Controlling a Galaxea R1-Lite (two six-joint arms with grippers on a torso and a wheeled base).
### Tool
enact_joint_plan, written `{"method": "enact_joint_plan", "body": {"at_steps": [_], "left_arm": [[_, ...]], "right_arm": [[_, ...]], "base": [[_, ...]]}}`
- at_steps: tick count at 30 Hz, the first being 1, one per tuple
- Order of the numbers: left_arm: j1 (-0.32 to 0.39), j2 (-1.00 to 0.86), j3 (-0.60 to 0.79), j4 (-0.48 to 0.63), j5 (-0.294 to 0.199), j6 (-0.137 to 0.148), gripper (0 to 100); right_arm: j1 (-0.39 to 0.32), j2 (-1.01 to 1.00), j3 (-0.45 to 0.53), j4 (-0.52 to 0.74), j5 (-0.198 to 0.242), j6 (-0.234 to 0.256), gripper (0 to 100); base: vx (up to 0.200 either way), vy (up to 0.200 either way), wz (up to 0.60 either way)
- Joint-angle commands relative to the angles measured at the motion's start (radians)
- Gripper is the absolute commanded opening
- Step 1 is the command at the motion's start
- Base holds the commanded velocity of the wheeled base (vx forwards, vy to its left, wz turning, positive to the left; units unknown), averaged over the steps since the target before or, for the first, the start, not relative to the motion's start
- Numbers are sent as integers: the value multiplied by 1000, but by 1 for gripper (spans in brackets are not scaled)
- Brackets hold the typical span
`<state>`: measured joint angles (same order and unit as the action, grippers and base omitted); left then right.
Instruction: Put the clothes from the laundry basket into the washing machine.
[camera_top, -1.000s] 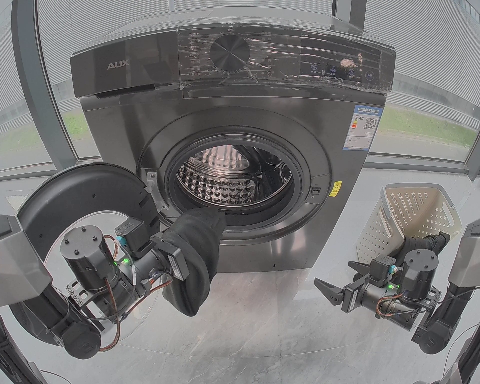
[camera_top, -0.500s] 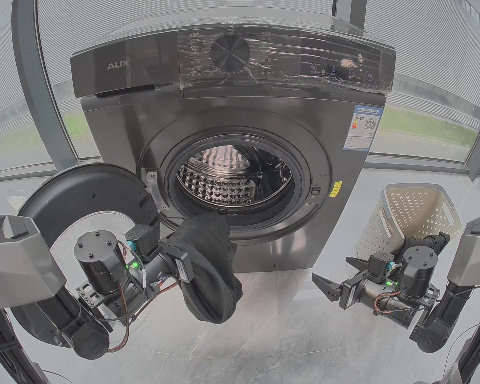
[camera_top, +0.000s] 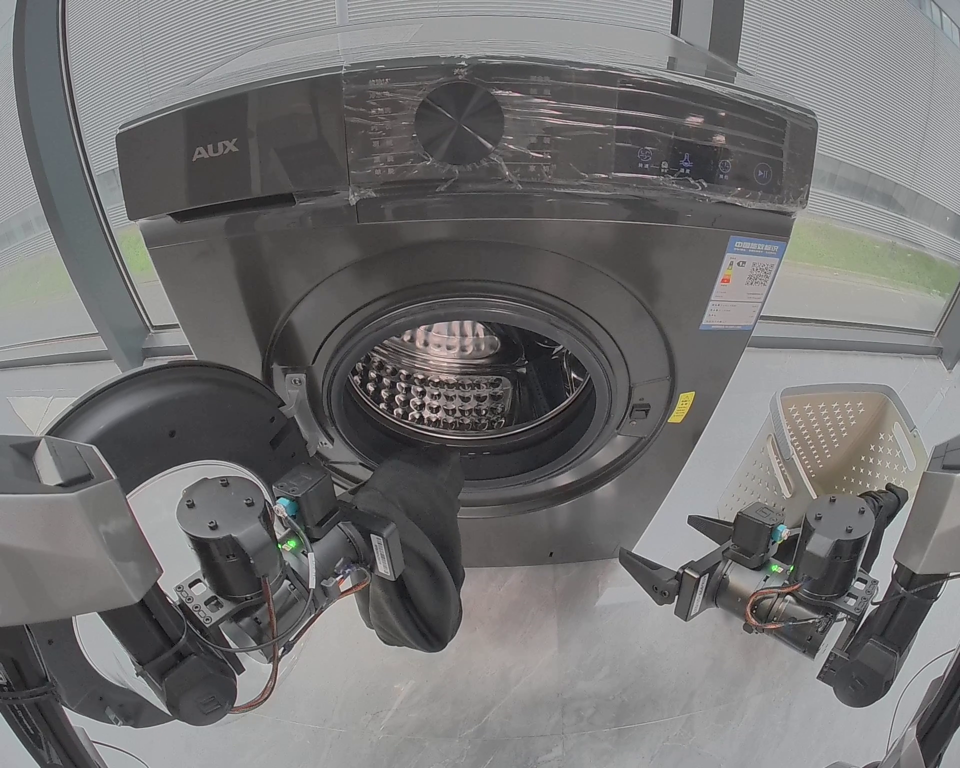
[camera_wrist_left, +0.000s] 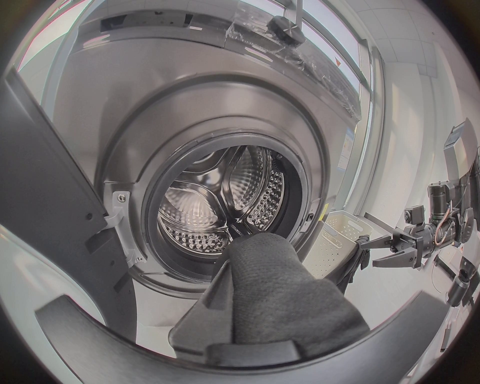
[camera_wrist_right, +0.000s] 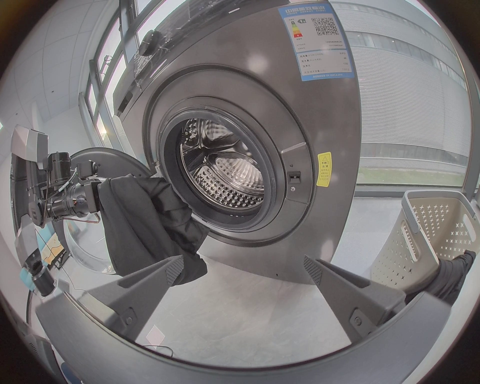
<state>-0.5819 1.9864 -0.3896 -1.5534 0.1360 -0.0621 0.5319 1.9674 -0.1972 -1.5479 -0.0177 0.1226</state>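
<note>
A black garment (camera_top: 415, 570) hangs over my left gripper (camera_top: 400, 520), which is shut on it just below the lower rim of the washing machine's opening (camera_top: 470, 395). The cloth (camera_wrist_left: 285, 295) covers the fingertips, and its top edge lies against the door seal. The steel drum (camera_wrist_left: 215, 200) behind it holds nothing I can see. My right gripper (camera_top: 660, 545) stands open and empty low over the floor, in front of the laundry basket (camera_top: 850, 400). A dark garment (camera_top: 885, 500) hangs over the basket's front edge, also seen from the right wrist (camera_wrist_right: 452, 275).
The round machine door (camera_top: 170, 420) is swung fully open to the left, close behind my left arm. Bare marble floor (camera_top: 560, 650) lies between the two arms. Window frames and glass stand behind the machine.
The head camera has moved nearer, so the machine looks larger. My left arm has shifted right with the black garment, whose hanging end swung. The right gripper has barely moved.
</note>
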Motion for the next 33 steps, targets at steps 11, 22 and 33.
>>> {"method": "enact_joint_plan", "body": {"at_steps": [11, 22, 33], "left_arm": [[-15, 19, 1, -4, 7, -1, 0], [-18, 25, -2, -4, 8, -4, 0], [-32, 29, -6, -5, 10, -2, 0]], "right_arm": [[3, 2, 1, -1, 1, 0, 100], [3, 1, 1, 0, 1, 0, 100], [13, -2, -4, -1, -1, -1, 100]], "base": [[0, 0, 0], [55, 0, 0], [0, 0, 0]]}}
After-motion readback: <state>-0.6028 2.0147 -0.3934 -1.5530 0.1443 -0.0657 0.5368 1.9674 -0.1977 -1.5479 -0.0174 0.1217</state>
